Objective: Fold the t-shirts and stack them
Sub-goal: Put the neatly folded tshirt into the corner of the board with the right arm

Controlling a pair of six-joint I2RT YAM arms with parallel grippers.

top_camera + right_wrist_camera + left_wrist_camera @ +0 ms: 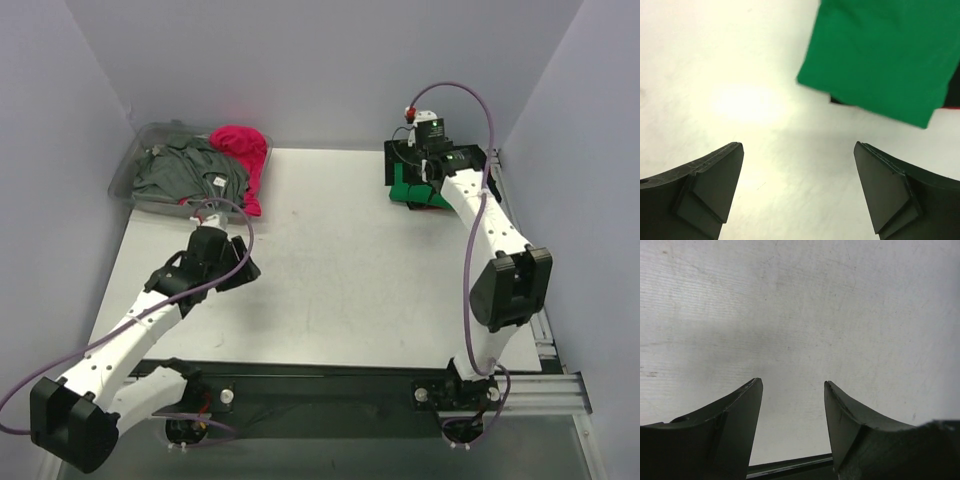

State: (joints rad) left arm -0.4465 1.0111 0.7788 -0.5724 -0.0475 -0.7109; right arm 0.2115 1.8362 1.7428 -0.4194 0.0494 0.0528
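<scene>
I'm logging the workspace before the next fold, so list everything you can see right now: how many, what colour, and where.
Table: one, white, under everything.
Bin: one, clear plastic, far left corner.
Grey shirt: one, grey, crumpled in the bin.
Pink shirt: one, magenta, draped over the bin's right side.
Green shirt: one, bright green, folded, far right, on the black shirt.
Black shirt: one, black, under the green shirt.
Left gripper: one, black fingers, open, over bare table.
Right gripper: one, black fingers, open, beside the green shirt.
</scene>
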